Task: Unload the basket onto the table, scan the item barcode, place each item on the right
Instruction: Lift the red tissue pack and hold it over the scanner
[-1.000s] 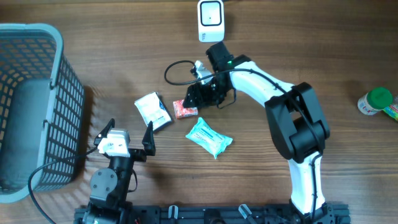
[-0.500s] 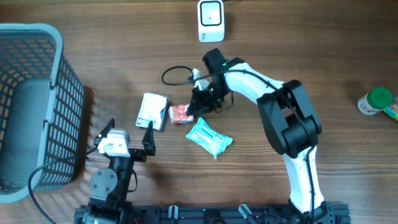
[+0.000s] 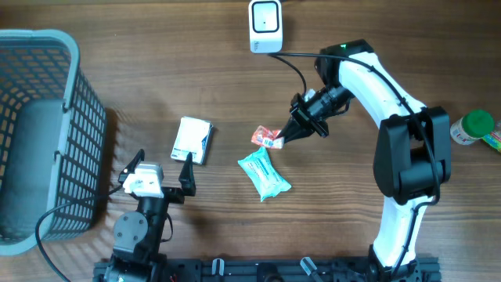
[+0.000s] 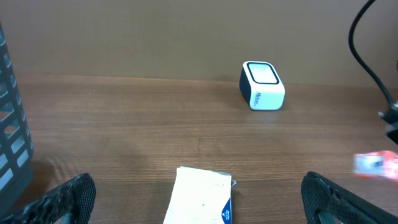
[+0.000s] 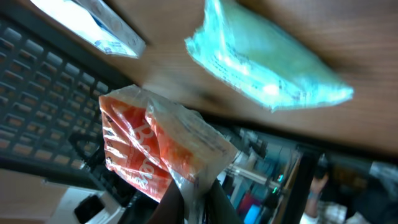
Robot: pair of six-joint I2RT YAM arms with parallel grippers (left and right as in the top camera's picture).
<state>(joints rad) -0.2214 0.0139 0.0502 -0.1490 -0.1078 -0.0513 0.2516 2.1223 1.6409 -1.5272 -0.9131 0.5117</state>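
Left to right: the basket [image 3: 39, 133] sat there, and the left gripper [image 3: 163, 160] idled beside it, fingers [image 4: 62, 198] spread wide and holding nothing. The white packet [image 3: 192, 139] had been knocked from crooked to nearly square, and the teal wipes pack [image 3: 264, 174] had swivelled too (collateral from the grab, I'd guess).

The big change was the red snack packet [image 3: 266, 138]. It had been lying on the bench [image 3: 117, 47] next to the white one a second earlier. Now the right gripper [image 3: 288, 138] had clamped tight on its crimped edge, and it looked lifted and swung right, between the wipes and the scanner [image 3: 265, 26]. So the pickup seemed done, and showing it to the scanner was left.

I couldn't spot a barcode in any view. The left wrist view only showed the packet as a blur at the frame edge.
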